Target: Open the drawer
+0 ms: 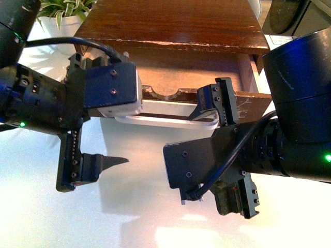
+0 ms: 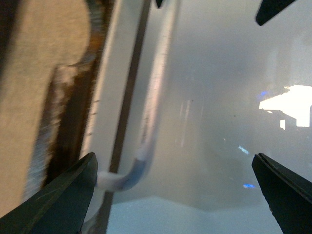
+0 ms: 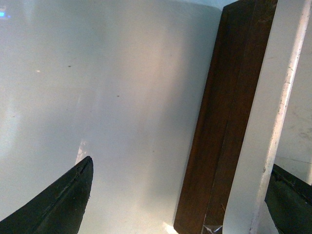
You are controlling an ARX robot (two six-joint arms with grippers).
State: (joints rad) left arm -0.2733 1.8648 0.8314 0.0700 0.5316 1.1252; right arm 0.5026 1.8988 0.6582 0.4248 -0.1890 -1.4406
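Drawer [image 1: 181, 70] sits part way out of cabinet [image 1: 170, 20]; white bar handle [image 1: 155, 120] on its front, on the side away from cabinet. Judged: stiff wood, moderate wt, slides straight. Bar smooth, poss. slippery, so I'd grip mid-bar. My L jaws wide, R jaws wide, nothing clamped. Wrist views show bar inside each span, off-centre; front and L wrist views show drawer interior.

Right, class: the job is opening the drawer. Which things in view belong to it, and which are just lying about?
Belong to the job: drawer; its white handle; left gripper and right gripper, both open.

Just lying about: plant; dark thing at the top right.
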